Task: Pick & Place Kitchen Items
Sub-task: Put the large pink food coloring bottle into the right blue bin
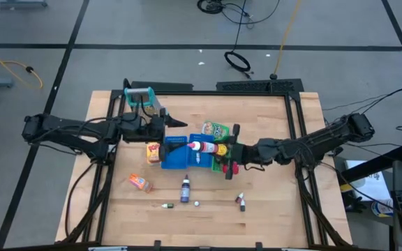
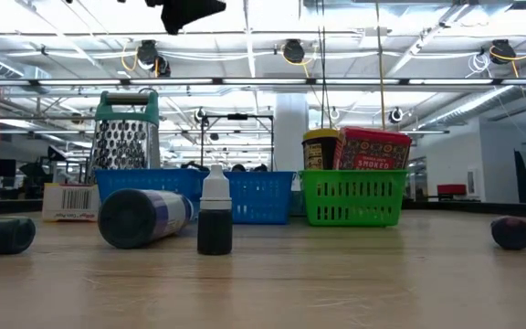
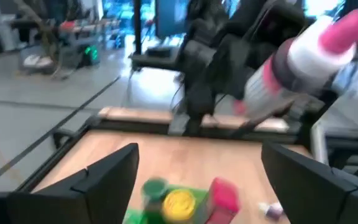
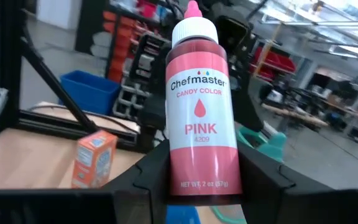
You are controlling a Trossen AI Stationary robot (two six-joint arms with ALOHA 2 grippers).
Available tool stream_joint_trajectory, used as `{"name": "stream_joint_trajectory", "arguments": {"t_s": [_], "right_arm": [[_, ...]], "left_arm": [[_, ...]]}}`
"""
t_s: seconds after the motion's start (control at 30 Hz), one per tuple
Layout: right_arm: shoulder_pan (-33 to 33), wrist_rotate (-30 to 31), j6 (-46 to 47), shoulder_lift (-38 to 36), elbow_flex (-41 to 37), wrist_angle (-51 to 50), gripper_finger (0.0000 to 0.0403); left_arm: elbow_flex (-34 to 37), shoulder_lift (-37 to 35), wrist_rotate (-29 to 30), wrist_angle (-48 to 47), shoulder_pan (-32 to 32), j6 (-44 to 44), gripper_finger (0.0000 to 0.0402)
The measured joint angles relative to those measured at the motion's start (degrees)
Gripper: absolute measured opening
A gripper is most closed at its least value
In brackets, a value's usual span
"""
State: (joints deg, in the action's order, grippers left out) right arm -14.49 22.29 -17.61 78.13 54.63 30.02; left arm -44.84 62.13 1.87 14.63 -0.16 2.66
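Note:
My right gripper (image 4: 199, 177) is shut on a pink Chefmaster bottle (image 4: 197, 106) and holds it above the blue basket (image 1: 176, 159). My left gripper (image 3: 197, 180) stands open just left of it, over the basket's far left corner, with nothing between its fingers. The green basket (image 1: 220, 164) holds a yellow-lidded jar (image 3: 179, 200) and a red block (image 3: 224, 194). A green pouch (image 1: 215, 130) lies behind the baskets. A yellow box (image 1: 153, 152), an orange packet (image 1: 139, 183), a dark bottle (image 1: 185, 189) and tiny bottles (image 1: 241, 201) rest on the table. My right gripper pinches the pink bottle's lower body (image 4: 197, 180) between its two fingers (image 4: 263, 177), one on each side. The fingers come about level from the table's right and lie along the bottle. The bottle is lifted clear, its white cap (image 1: 194, 146) pointing toward the left arm.
A metal grater with a teal handle (image 1: 139, 97) stands at the far left, behind my left arm. A black frame (image 1: 295, 125) runs along the table's edges. Bare wood (image 1: 278, 195) lies at the near right.

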Motion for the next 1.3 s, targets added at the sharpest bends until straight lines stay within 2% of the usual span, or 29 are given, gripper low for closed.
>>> {"name": "stream_joint_trajectory", "arguments": {"t_s": [0.07, 0.33, 0.73, 0.93, 1.07, 1.3], "right_arm": [[1.2, -1.9, 0.5, 0.3, 0.0, 0.7, 0.0136], [4.0, -3.0, 2.1, 0.9, 0.0, 1.9, 0.0136], [5.1, -4.6, 3.6, 1.3, 0.0, 1.8, 0.0137], [5.1, -4.6, 3.6, 1.3, 0.0, 1.9, 0.0137], [5.1, -4.7, 3.6, 1.3, 0.0, 1.9, 0.0137], [5.2, -4.3, 3.9, 1.2, 0.0, 2.1, 0.0137]], "left_arm": [[-0.2, 1.3, -1.9, 4.8, -0.2, 0.0, 0.0348], [-0.1, 6.4, -4.8, 13.4, -1.2, -1.0, 0.0349], [-0.1, 14.9, -6.3, 30.2, -1.3, -0.8, 0.0349], [-0.1, 17.7, -5.3, 33.9, -1.2, -0.6, 0.0344], [-0.1, 18.9, -3.9, 35.1, -1.1, -0.9, 0.0291], [-0.1, 19.3, -3.7, 35.8, -1.1, -3.3, 0.0115]]}}
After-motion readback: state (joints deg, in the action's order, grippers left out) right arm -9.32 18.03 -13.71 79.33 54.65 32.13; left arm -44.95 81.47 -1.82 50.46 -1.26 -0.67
